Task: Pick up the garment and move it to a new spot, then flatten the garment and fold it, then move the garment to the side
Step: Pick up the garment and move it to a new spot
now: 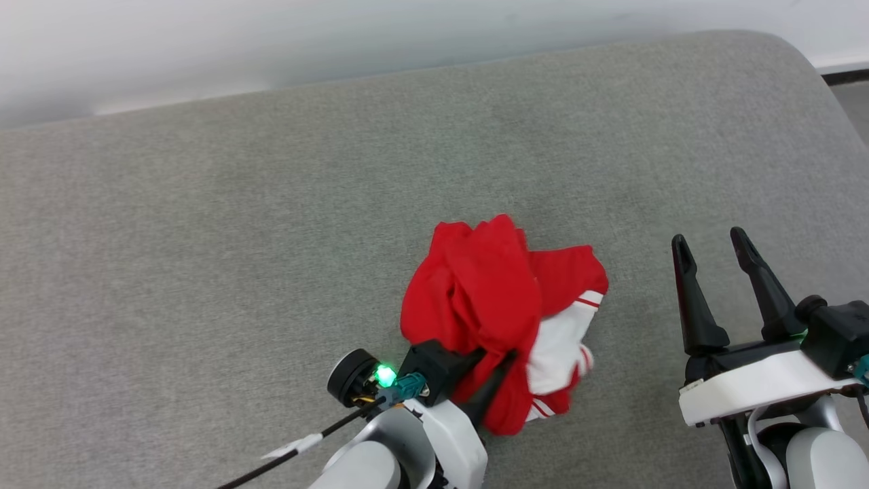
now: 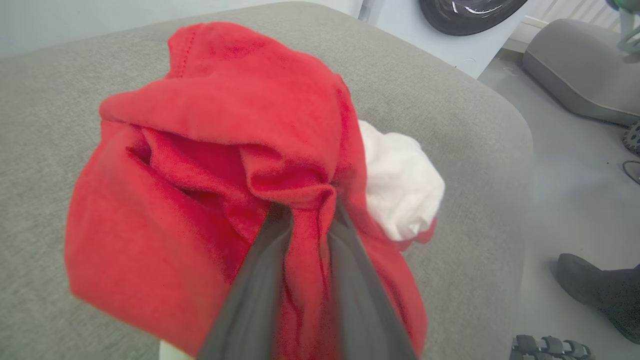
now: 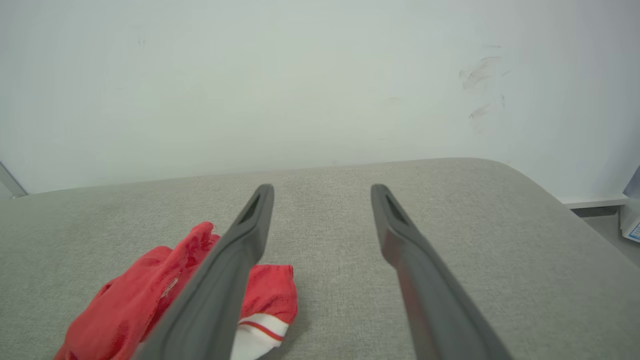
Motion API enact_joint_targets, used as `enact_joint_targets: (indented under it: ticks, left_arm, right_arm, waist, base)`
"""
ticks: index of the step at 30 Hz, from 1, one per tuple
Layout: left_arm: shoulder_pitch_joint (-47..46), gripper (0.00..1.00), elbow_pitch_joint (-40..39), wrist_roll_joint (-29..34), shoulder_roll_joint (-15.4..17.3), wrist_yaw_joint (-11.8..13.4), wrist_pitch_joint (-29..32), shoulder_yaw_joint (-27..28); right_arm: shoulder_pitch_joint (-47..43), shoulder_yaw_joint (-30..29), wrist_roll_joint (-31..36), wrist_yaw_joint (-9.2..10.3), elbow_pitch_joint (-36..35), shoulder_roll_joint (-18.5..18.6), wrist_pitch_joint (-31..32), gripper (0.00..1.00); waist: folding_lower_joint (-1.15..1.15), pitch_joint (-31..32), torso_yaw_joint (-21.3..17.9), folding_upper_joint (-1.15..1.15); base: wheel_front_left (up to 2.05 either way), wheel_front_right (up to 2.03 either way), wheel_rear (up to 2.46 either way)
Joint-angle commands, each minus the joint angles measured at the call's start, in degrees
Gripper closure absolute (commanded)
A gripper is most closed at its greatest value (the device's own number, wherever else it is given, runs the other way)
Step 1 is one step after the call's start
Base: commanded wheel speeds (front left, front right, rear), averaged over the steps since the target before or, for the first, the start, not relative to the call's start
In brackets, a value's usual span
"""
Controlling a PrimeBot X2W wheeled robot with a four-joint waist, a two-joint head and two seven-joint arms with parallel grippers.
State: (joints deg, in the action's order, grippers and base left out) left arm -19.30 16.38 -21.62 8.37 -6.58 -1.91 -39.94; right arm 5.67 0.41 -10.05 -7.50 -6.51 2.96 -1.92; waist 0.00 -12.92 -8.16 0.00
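Bunching around the left gripper, the red jersey T-shirt hides both fingertips; the jaws stand narrow, pinching a fold of red cloth. A white sleeve bulges just right of the fingers. Whether the crumpled heap rests on the grey cushion or hangs just above it is unclear. The right gripper is spread wide and holds nothing, with the shirt well off to its left.
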Motion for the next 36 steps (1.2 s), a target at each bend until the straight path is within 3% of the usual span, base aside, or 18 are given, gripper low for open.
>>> enact_joint_targets:
  ticks: [1,7,12,18,23,29,36]
  left_arm:
    - [-0.65,0.0,-0.2,0.38,-0.41,-0.26,-1.24,-0.34]
    - [-0.92,0.0,-2.71,-0.25,-1.58,0.8,-8.2,0.99]
    - [0.72,0.0,-4.85,-1.47,-1.35,4.85,-11.02,5.42]
    - [3.81,0.0,-5.97,-2.53,1.95,10.51,-12.57,13.1]
    - [8.52,0.0,-6.29,-3.56,5.63,13.55,-12.98,18.66]
    - [14.44,0.0,-7.94,-4.21,8.93,15.31,-13.08,21.74]
    - [17.2,0.0,-10.78,-4.34,10.09,16.6,-12.04,22.04]
  right_arm:
    - [0.13,-0.15,0.09,0.02,0.37,-0.11,-0.18,0.0]
    - [-1.07,-0.34,0.66,0.02,1.42,-0.1,0.27,0.0]
    - [-2.64,-0.4,0.96,0.02,1.73,-0.11,1.07,0.0]
    - [-4.82,-0.45,1.4,0.02,1.29,-0.12,2.56,0.0]
    - [-6.37,-0.49,1.92,0.02,0.88,-0.1,3.48,0.0]
    - [-8.43,-0.74,2.54,0.02,0.76,-0.11,5.01,0.0]
    - [-9.52,-0.57,2.56,0.02,0.12,-0.11,5.8,0.0]
  waist:
    - [0.0,0.45,0.67,0.0]
    - [0.0,3.99,3.04,0.0]
    - [0.0,7.23,5.01,0.0]
    - [0.0,9.62,6.86,0.0]
    - [0.0,11.07,7.5,0.0]
    - [0.0,13.06,7.95,0.0]
    - [0.0,13.59,8.06,0.0]
  base:
    - [0.0,0.0,0.0]
    - [0.0,0.0,0.0]
    - [0.0,0.0,0.0]
    - [0.0,0.0,0.0]
    - [0.0,0.0,0.0]
    - [0.0,0.0,0.0]
    - [0.0,0.0,0.0]
